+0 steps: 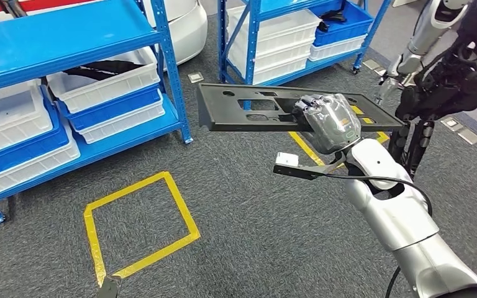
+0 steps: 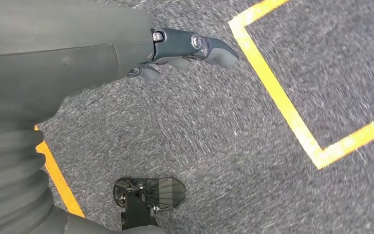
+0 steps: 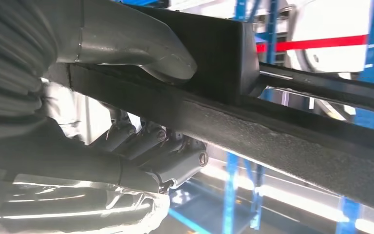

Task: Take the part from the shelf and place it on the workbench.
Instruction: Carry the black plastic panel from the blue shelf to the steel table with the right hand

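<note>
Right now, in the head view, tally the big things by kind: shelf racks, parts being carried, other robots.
Blue shelf racks: 2
Black part, held in the right hand: 1
Other robot: 1
Total: 4

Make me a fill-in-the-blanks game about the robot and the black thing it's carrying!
1. The black part is held by the robot's ____ hand.
2. The tape square on the floor is ____ in colour.
3. The shelves holding white bins are painted ____.
4. The left hand hangs over the ____.

Missing words: right; yellow; blue; floor
</note>
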Tool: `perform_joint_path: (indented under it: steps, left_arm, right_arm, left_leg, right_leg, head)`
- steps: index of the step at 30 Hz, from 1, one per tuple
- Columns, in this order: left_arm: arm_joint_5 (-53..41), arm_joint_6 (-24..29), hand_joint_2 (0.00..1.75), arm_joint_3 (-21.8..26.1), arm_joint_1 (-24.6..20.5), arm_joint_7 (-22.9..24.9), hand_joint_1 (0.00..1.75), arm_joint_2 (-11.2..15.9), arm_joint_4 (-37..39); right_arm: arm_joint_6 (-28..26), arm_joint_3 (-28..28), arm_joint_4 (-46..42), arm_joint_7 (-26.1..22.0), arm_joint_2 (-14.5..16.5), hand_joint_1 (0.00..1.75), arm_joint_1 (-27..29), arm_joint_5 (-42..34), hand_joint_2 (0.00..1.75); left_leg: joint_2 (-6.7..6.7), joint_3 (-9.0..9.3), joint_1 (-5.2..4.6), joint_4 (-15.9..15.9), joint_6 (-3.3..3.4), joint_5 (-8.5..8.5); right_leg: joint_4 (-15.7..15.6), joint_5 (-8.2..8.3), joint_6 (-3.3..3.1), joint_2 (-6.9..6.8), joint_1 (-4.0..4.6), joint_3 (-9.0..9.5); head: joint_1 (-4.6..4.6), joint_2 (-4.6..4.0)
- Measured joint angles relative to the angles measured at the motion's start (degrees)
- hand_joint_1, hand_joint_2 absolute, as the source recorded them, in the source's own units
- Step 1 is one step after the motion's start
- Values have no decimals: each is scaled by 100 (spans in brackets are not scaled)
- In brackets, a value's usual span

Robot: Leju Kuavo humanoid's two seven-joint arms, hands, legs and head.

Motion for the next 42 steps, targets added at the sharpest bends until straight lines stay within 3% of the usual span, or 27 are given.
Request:
perform_joint_path:
  steps: [2, 3, 5, 6, 8, 10, 12, 13, 15, 17, 19, 21, 23, 25, 27, 28, 29, 30, 32, 34, 36, 37, 39, 40, 42]
  left_arm:
    - [-2, 0, 175, 1, -2, 0, 0, -3, -1]
    - [-3, -1, 175, 1, -3, 0, 0, -3, -1]
    - [-4, -1, 175, 2, -5, 2, 0, -2, -2]
    - [-4, -1, 175, 3, -8, 2, 0, 1, -2]
    - [-3, 1, 175, 8, -2, 2, 0, 7, -2]
    - [0, 2, 175, 14, 25, 3, 0, 14, -1]
    - [2, 2, 175, 15, 47, 4, 0, 17, 1]
    - [3, 2, 175, 15, 49, 4, 0, 19, 1]
    - [3, 5, 175, 15, 49, 4, 0, 24, 0]
    - [3, 13, 175, 16, 48, 4, 0, 33, 1]
    - [4, 18, 175, 18, 56, 7, 0, 36, 2]
    - [5, 20, 175, 19, 61, 8, 0, 28, 2]
    - [4, 23, 175, 19, 49, 6, 0, 19, 1]
    - [3, 26, 175, 21, 49, 6, 0, 20, 0]
    - [2, 23, 175, 22, 60, 7, 0, 22, 0]
    - [1, 21, 175, 22, 62, 7, 0, 20, 0]
    - [-1, 19, 175, 22, 62, 5, 0, 19, 0]
    - [-3, 17, 175, 22, 61, 3, 0, 16, 0]
    - [-6, 19, 175, 22, 56, -5, 0, 16, -1]
    - [-11, 23, 175, 22, 52, -11, 0, 22, -2]
    - [-24, 28, 175, 21, 48, -13, 0, 13, -2]
    - [-32, 28, 175, 21, 43, -13, 0, 7, -2]
    - [-49, 29, 175, 20, 39, -10, 0, -5, -2]
    - [-54, 29, 175, 20, 42, -8, 0, -8, -1]
    - [-58, 28, 175, 20, 57, -3, 0, -15, 2]
  right_arm:
    - [10, -2, -18, 1, 5, 152, -34, 1, 175]
    - [18, -2, -30, 2, 9, 152, -53, 2, 175]
    - [39, -9, -45, 4, 9, 152, -75, 4, 175]
    - [48, -14, -50, 5, 5, 152, -77, 5, 175]
    - [62, -21, -59, 7, 6, 152, -88, 5, 175]
    - [69, -20, -66, 7, 33, 152, -102, 5, 175]
    - [78, -6, -66, 7, 65, 152, -97, 5, 175]
    - [81, 2, -66, 7, 72, 152, -92, 5, 175]
    - [82, 13, -67, 7, 77, 152, -90, 5, 175]
    - [83, 14, -68, 7, 82, 152, -107, 5, 175]
    - [85, 16, -73, 7, 90, 152, -131, 5, 175]
    - [87, 16, -78, 7, 92, 152, -140, 4, 175]
    - [89, 11, -79, 9, 77, 152, -147, 2, 175]
    - [93, 10, -79, 17, 69, 152, -156, -2, 175]
    - [104, 14, -79, 27, 75, 152, -129, -3, 175]
    - [111, 16, -79, 32, 76, 152, -103, -3, 175]
    - [116, 16, -79, 37, 75, 152, -78, -3, 175]
    - [120, 16, -81, 43, 74, 152, -62, -3, 175]
    - [121, 14, -96, 54, 77, 152, -56, -3, 175]
    - [120, 11, -120, 62, 80, 152, -55, -6, 175]
    - [119, 8, -133, 65, 66, 152, -45, -7, 175]
    - [117, 5, -140, 66, 57, 152, -40, -7, 175]
    - [115, -1, -156, 69, 44, 152, -34, -6, 175]
    - [115, -1, -160, 72, 49, 152, -31, -5, 175]
    - [115, 7, -160, 77, 62, 152, -12, -3, 175]
  left_leg:
    - [134, -7, -33, 4, -43, 12]
    - [195, -10, -51, 6, -69, 16]
    - [326, -12, -60, 2, -128, 28]
    - [303, -21, -41, 24, -165, 13]
    - [8, -118, 1, 293, -236, -207]
    - [-348, -386, 25, 1004, -280, -660]
    - [-438, -636, 30, 1664, -298, -951]
    - [-447, -636, 37, 1717, -300, -929]
    - [-513, -314, 68, 1158, -292, -601]
    - [-831, 69, 122, 422, -276, -344]
    - [-1010, 172, 123, 155, -247, -299]
    - [-856, 158, 87, 115, -180, -241]
    - [-695, 162, 77, 40, -83, -164]
    - [-526, 151, 56, 0, -25, -121]
    - [-347, 132, 33, 1, -16, -117]
    - [-261, 126, 28, 1, -18, -116]
    - [-176, 122, 27, 2, -23, -115]
    - [-98, 121, 29, 4, -34, -114]
    - [42, 122, 10, 11, -91, -119]
    - [172, 125, -17, 17, -171, -133]
    - [295, 134, -1, 15, -243, -144]
    - [249, 125, 25, 54, -278, -185]
    - [-60, -17, 64, 422, -329, -451]
    - [-254, -170, 71, 789, -337, -670]
    - [-416, -522, 66, 1568, -323, -1022]
  right_leg:
    - [-759, 174, -31, -240, 52, 472]
    - [-932, 218, -83, -300, 79, 560]
    - [-973, 272, -198, -199, 109, 521]
    - [-987, 302, -247, -128, 73, 515]
    - [-1013, 361, -355, -2, 6, 508]
    - [-1018, 398, -423, 118, -13, 490]
    - [-1012, 422, -437, 268, 0, 462]
    - [-1003, 434, -435, 352, 1, 449]
    - [-968, 448, -421, 513, -4, 431]
    - [-921, 461, -386, 656, 12, 387]
    - [-899, 505, -301, 790, 14, 300]
    - [-909, 563, -198, 909, 6, 212]
    - [-705, 472, -177, 693, 29, 49]
    - [-44, 180, -225, 321, 38, -286]
    - [661, -69, -222, 194, 18, -601]
    - [766, -97, -191, 171, 5, -625]
    - [644, -52, -145, 141, -11, -526]
    - [287, 53, -94, 67, -30, -300]
    - [-544, 244, -46, -216, -32, 195]
    - [-899, 333, -110, -348, 2, 374]
    - [-904, 384, -210, -202, 17, 337]
    - [-910, 402, -249, -126, 3, 330]
    - [-923, 435, -342, 4, -37, 331]
    - [-923, 443, -374, 68, -32, 325]
    - [-922, 459, -422, 213, 3, 312]
  head:
    - [-2, 0]
    - [-1, 0]
    - [-3, 0]
    - [-4, 0]
    - [-15, 0]
    - [-26, 0]
    - [-30, 0]
    - [-32, 0]
    - [-35, 0]
    - [-28, 0]
    - [-22, 0]
    - [-23, 0]
    - [-5, 0]
    - [25, 0]
    - [39, 0]
    - [39, 0]
    - [41, 0]
    - [41, 0]
    - [41, 0]
    - [30, 0]
    - [20, 0]
    - [16, 0]
    - [5, 0]
    - [0, 0]
    - [-2, 0]
